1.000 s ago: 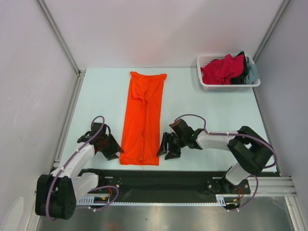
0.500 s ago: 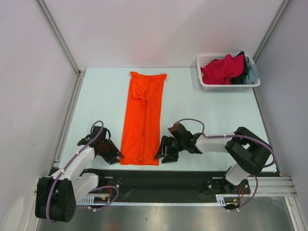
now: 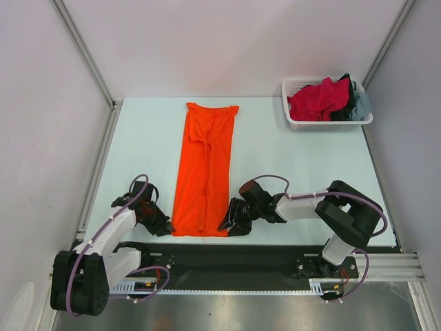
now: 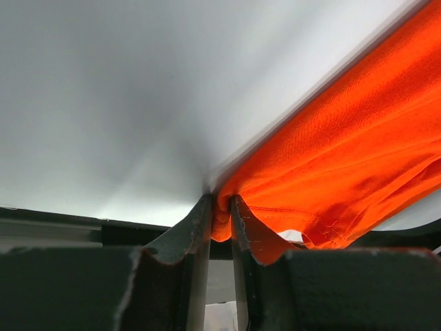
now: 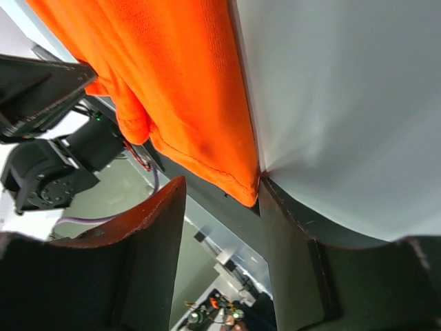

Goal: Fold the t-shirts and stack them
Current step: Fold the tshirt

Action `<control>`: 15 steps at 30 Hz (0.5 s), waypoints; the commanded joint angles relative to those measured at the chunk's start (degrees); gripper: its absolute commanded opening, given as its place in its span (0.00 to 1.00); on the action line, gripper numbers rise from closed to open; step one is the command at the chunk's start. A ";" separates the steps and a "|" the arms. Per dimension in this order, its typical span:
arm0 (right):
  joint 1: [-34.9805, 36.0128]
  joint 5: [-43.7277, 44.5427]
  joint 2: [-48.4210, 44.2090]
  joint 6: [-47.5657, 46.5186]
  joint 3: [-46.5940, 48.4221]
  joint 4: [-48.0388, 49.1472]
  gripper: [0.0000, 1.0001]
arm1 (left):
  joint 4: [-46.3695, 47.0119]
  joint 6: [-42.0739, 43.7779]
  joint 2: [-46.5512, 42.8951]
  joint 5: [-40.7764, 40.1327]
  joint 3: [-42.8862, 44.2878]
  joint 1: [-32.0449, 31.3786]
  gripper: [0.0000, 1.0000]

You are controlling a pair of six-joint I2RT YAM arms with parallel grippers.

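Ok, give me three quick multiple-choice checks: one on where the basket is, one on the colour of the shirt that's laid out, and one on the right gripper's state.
1. Where does the basket stand?
A. at the far right corner of the table
B. at the near left corner
C. between the two arms

2. What colour is the shirt laid out on the table?
A. black
B. orange
C. grey-blue

3. How is the right gripper?
A. shut on the basket
B. raised high over the table
C. open around the shirt's near right corner

Answers:
1 A: the top view shows it at the far right corner.
2 B: a long orange strip lies mid-table.
3 C: the right wrist view shows the hem corner between parted fingers.
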 commanded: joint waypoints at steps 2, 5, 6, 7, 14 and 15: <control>0.40 2.03 1.87 2.35 -0.87 2.15 0.52 | -0.93 -0.48 0.27 0.41 0.71 -0.11 0.21; 0.40 2.12 2.48 2.34 -0.87 2.59 0.49 | -0.32 -0.30 0.53 0.76 0.79 -0.11 0.14; 0.40 2.21 2.48 2.34 -0.87 2.68 0.49 | -0.32 -0.30 0.70 0.93 0.71 -0.11 0.13; 0.40 2.38 2.57 2.26 -0.87 2.68 0.47 | -0.23 -0.30 0.79 1.11 0.71 -0.11 0.08; 0.40 2.03 2.83 2.00 -1.13 2.86 0.22 | 1.53 0.22 0.88 2.25 0.35 -0.11 0.00; 0.40 1.86 2.84 1.91 -1.31 3.03 0.19 | 1.70 0.40 0.88 2.43 0.27 -0.11 0.00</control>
